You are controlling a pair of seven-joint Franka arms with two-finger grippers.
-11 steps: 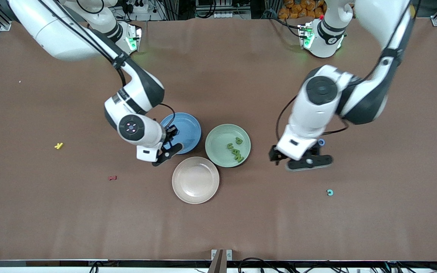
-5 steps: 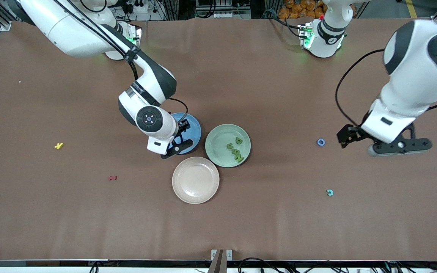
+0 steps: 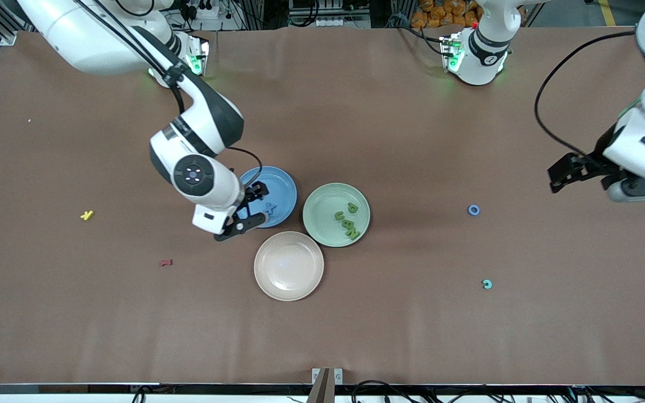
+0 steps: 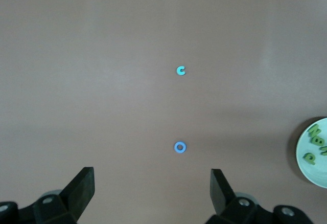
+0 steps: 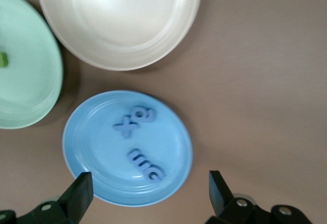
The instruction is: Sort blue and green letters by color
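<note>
Right wrist view shows you the right gripper (image 5: 148,196) hanging over the blue plate (image 5: 87,132), fingers spread wide with nothing between them. In that plate lie the blue letters (image 5: 134,121): an X touching a rounded letter, and apart from them a short run of joined letters (image 5: 147,165). In the front view the right gripper (image 3: 242,215) sits above the plate's edge on the side toward the right arm's end of the table.

Just beside the blue plate, toward the left arm's end, you have the green plate (image 3: 322,215) with the green letters (image 3: 348,219) clustered in it. The cream plate (image 3: 289,266) lies nearer the front camera, touching or almost touching both.

Your left gripper (image 3: 613,182) waits up in the air at the left arm's end of the table, fingers spread and empty. Its wrist camera looks down on a blue ring letter (image 4: 180,147) and a teal C (image 4: 180,70) on the bare table (image 4: 76,81); the C (image 3: 486,284) is nearer the front camera than the ring (image 3: 473,210).

Toward the right arm's end lie a yellow letter (image 3: 87,215) and a dark red letter (image 3: 166,262), well apart from the plates.
</note>
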